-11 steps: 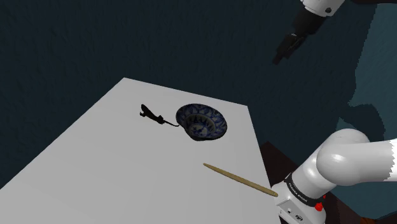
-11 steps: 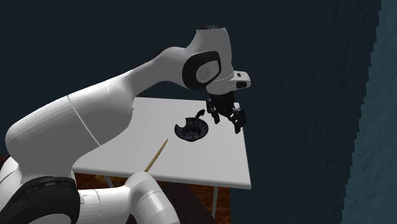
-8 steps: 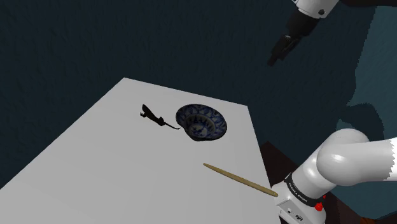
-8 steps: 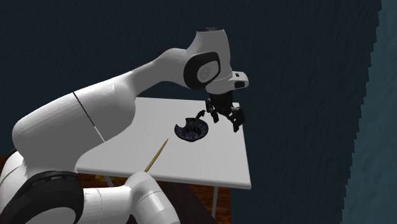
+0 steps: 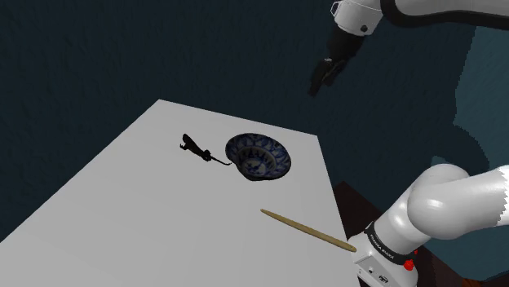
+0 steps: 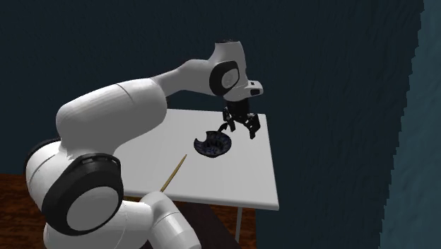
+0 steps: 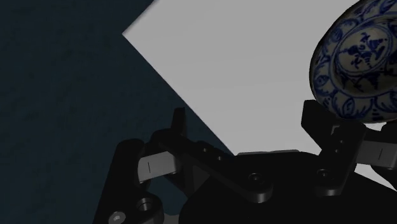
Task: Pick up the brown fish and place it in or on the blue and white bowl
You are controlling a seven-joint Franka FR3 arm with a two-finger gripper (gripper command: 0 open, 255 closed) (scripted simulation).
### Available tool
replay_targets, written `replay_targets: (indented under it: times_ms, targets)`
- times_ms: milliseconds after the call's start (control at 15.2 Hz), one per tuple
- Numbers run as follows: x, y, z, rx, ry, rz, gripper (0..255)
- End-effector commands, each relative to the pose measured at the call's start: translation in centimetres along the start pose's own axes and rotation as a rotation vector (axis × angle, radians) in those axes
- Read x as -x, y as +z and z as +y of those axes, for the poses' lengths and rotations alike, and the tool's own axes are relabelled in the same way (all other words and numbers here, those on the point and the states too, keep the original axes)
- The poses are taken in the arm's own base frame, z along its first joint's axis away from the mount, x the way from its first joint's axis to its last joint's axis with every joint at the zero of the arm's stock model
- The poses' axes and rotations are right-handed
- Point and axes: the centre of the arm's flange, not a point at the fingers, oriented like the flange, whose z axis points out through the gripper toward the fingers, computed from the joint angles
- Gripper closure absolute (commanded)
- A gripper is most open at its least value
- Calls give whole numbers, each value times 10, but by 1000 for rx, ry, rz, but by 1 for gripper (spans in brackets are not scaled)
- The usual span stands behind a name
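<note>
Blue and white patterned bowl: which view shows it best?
Shoulder view: the whole blue and white patterned bowl, rim and inside, unobstructed. Second exterior view shows the bowl dim and dark. Wrist view cuts the bowl off at the frame's edge.

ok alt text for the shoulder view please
A black gripper hangs open high above a pale table's far edge. Below, a dark fish lies beside a blue and white bowl; a tan stick lies apart from both.
</note>
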Motion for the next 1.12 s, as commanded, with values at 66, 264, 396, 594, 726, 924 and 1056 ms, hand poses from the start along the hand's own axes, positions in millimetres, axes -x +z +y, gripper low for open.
replay_targets:
  times_ms: [66,264,396,594,726,924,1056]
  targets:
    - [-23,15,-32,1,-25,-14,0]
    - [-42,32,-64,3,-49,-29,0]
    - [-55,42,-86,5,-66,-39,0]
    - [-73,59,-119,7,-90,-53,0]
    - [-84,70,-141,8,-107,-63,0]
    - [-100,88,-174,10,-131,-78,0]
    - [-110,99,-197,11,-148,-87,0]
